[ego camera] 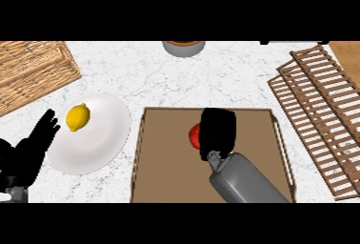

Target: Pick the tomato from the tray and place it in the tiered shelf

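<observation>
On the white marble counter (211,76), the right hand (218,133) is curling round the tomato (193,135) in the centre tray (162,167); the left hand (32,147) is resting spread at lower left.

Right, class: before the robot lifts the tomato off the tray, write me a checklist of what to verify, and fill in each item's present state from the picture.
1. Right hand is over the tomato on the tray: ok.
2. Fingers closed round the tomato: cannot tell; the hand hides most of it.
3. Tomato off the tray floor: cannot tell from this steep view.
4. Tiered shelf stands to the right of the tray, slats free of objects where visible: ok.
5. Left hand rests open at the left edge, away from the tray: ok.
6. Lemon sits on the white plate, off the route to the shelf: ok.
</observation>
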Controlling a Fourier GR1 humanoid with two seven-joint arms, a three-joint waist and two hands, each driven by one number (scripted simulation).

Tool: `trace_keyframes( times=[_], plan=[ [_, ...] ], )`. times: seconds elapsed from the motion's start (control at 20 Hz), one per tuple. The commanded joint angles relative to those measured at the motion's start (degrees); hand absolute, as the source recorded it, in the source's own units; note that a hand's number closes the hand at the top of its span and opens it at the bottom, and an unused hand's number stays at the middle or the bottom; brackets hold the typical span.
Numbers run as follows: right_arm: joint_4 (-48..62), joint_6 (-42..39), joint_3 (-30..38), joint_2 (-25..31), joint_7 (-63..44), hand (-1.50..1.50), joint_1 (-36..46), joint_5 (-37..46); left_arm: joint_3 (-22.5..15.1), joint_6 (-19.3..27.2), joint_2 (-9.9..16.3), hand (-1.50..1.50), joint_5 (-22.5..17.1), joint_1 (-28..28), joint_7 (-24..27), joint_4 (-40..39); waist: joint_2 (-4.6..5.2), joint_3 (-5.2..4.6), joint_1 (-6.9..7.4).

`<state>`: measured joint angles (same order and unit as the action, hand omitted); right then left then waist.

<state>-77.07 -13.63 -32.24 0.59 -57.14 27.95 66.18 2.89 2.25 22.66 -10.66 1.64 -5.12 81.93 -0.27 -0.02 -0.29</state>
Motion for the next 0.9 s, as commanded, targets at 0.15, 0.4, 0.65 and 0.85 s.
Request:
trace_keyframes(
  times=[0.15, 0.4, 0.65, 0.85],
  plan=[
    [1.38, 8.65, 20.69, 0.48, -19.59, 1.5, 3.11, 4.78, 0.57, -0.17, -0.28, 0.0, -0.5, 1.3, 0.79, 0.61, 0.09, -0.02, -0.71],
    [-3.49, 8.7, 22.99, -0.51, -25.9, 1.5, 8.18, 9.81, 2.29, -2.53, 2.31, 0.0, -1.65, 0.08, -0.35, -0.58, -0.06, -0.09, 0.17],
    [-12.94, 7.83, 26.87, -0.54, -27.83, 1.5, 11.4, 10.93, 0.98, -1.06, 0.49, 0.0, -0.39, 1.86, -0.35, 0.8, -0.56, -0.04, 0.02],
    [-18.3, 7.12, 28.57, -0.55, -28.04, 1.5, 17.18, 14.0, 1.8, -1.35, 0.09, 0.0, -0.08, 0.08, 2.15, -4.04, -0.5, -0.18, -0.29]
  ],
)
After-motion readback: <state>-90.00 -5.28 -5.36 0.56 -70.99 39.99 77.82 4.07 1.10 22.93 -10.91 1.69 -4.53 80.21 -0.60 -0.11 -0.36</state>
